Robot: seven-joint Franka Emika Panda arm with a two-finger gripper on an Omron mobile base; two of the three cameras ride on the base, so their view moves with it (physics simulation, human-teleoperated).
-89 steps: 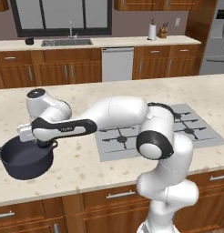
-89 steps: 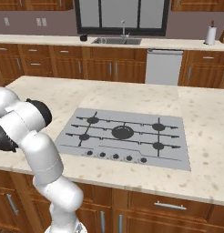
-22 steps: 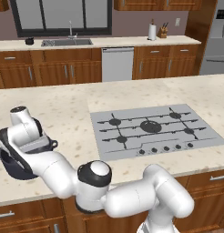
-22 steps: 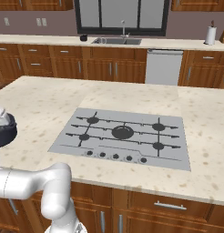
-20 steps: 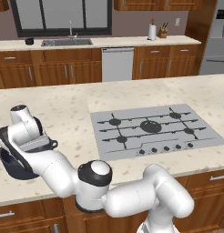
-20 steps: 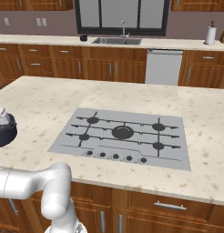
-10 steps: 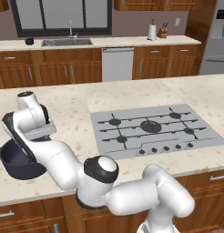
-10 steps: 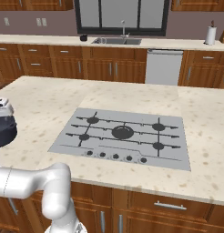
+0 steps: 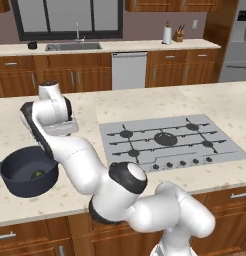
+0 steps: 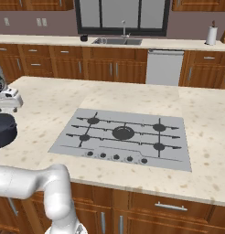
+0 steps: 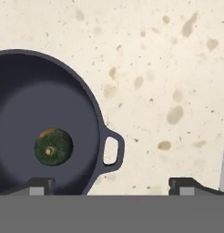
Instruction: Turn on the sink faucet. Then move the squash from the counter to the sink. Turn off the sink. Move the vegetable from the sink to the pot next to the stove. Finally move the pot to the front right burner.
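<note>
Hand rising and swinging back toward 12 o'clock from over the pot [image 9: 29,171] since half a second ago. Squash [image 11: 53,147] lying on pot floor, near centre; pot sitting on counter [image 9: 90,107] at 9 o'clock of stove [image 9: 167,140]. Only pot-to-front-right-burner step looking undone. Gripper [image 11: 111,185] hovering above pot handle [image 11: 111,150], jaws spreading fully, holding nothing, touching nothing.

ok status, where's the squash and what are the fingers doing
Fingers open, empty, above pot's handle. Squash sits inside the pot on the counter. Pot not yet on stove; path looks unobstructed.
</note>
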